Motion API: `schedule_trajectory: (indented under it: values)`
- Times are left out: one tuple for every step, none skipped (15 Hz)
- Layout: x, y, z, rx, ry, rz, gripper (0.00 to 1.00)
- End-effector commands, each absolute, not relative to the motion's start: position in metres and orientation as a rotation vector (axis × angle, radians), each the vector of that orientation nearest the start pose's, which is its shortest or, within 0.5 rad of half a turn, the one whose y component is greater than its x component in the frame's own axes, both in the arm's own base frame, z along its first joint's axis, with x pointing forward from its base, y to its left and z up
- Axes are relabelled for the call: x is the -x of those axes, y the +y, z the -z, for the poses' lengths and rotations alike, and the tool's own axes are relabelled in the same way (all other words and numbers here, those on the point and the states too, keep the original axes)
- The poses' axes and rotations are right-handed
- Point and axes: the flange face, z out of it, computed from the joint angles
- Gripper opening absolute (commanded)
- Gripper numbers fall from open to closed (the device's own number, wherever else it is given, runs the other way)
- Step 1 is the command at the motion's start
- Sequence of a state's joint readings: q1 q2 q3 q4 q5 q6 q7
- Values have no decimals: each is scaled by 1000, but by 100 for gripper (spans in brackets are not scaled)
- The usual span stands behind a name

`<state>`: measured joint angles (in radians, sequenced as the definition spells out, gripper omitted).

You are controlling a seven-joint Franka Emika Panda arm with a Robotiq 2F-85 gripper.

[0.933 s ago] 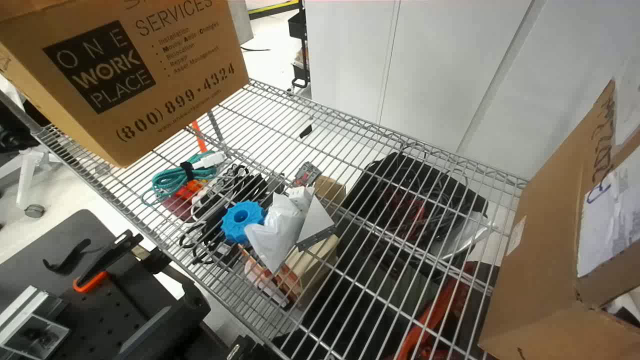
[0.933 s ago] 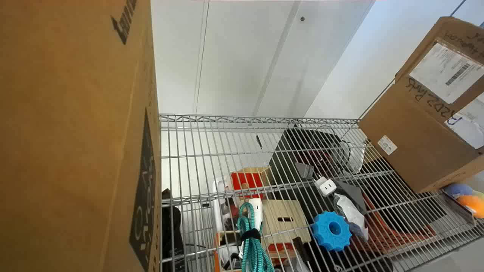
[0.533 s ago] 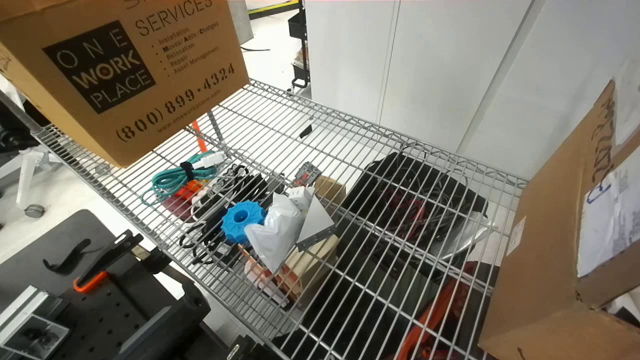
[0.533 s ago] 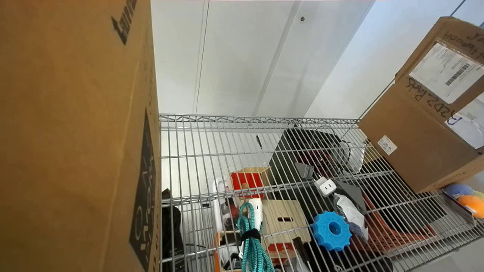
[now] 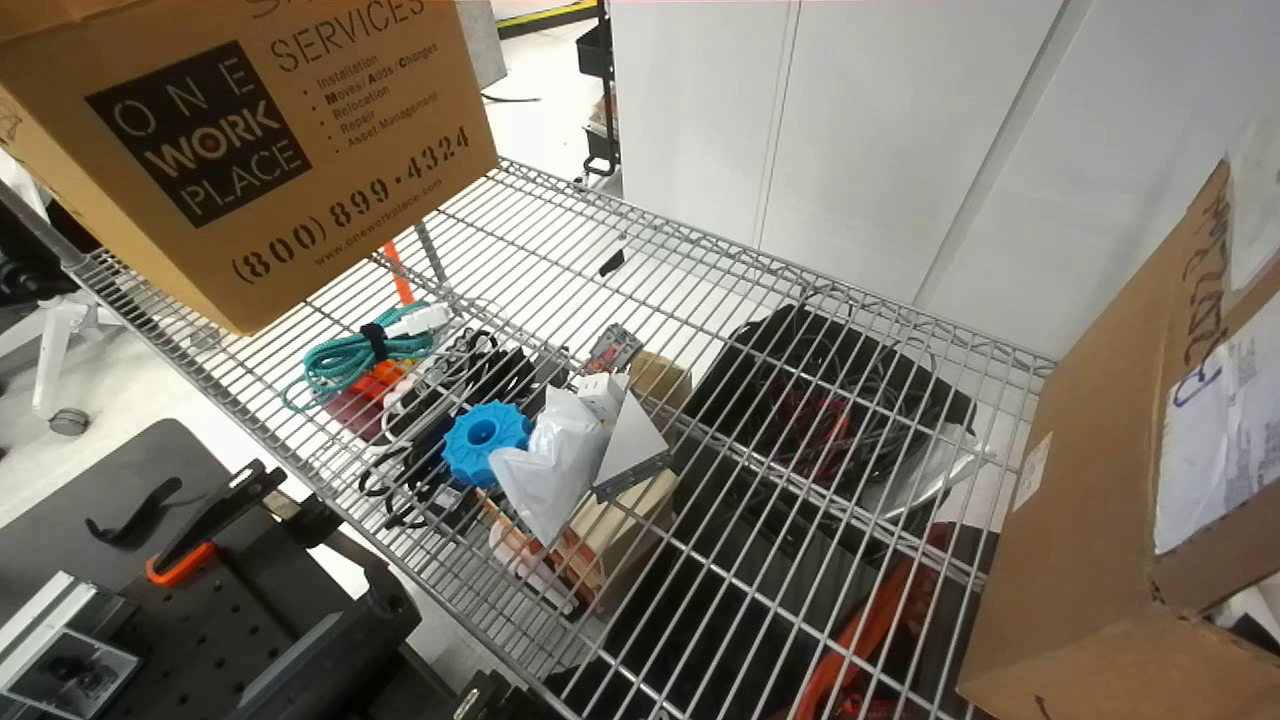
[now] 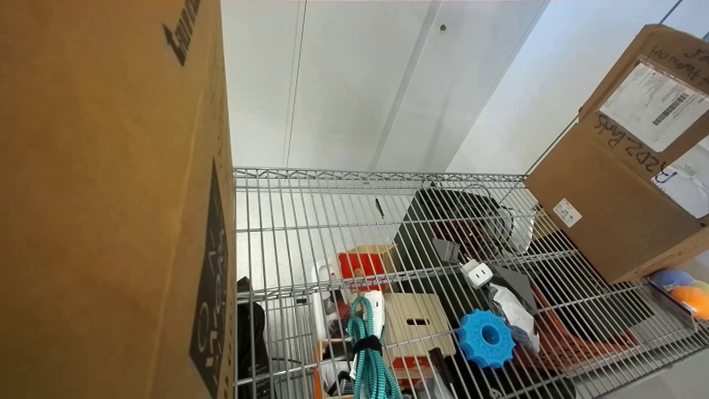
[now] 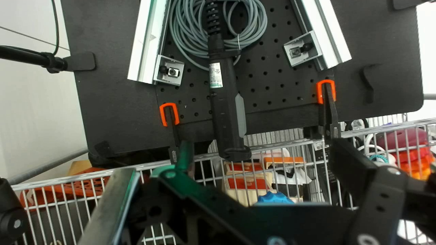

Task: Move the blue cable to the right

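Observation:
The blue cable is a coiled teal cord tied with a black strap. It lies on the wire shelf, left of the blue knob, in both exterior views [image 5: 345, 360] [image 6: 372, 368]. In an exterior view its lower end runs off the bottom edge. A small teal piece of it shows in the wrist view [image 7: 379, 157], far right, beyond the right finger. My gripper [image 7: 269, 156] shows only in the wrist view. Its fingers are wide apart with nothing between them, above the shelf's edge and away from the cable.
The wire shelf [image 5: 560, 245] holds a chunky blue knob [image 5: 485, 443], a white bag [image 5: 550, 460] and a white plug adapter [image 6: 477, 273]. Large cardboard boxes stand at the left [image 5: 250, 150] and right [image 5: 1110, 480]. A black pegboard plate [image 7: 272, 88] with a handheld device [image 7: 224, 102] borders the shelf.

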<state>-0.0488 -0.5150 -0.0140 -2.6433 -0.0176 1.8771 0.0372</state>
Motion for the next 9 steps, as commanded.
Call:
schedule_trajectory:
  values:
    - [-342,-24,-390,3100,162,-395,100]
    - [-344,-28,-387,3073,168,-397,100]
    - [-346,-31,-384,3062,182,-393,100]
    - [-351,-36,-379,3049,184,-406,100]
    - [-354,-39,-376,3038,179,-415,100]
    - [-359,-42,-370,3029,157,-432,100]
    - [-364,-44,-366,3030,129,-439,100]
    - [-371,-45,-360,3027,95,-454,100]
    - [-382,-47,-353,3034,39,-471,100]
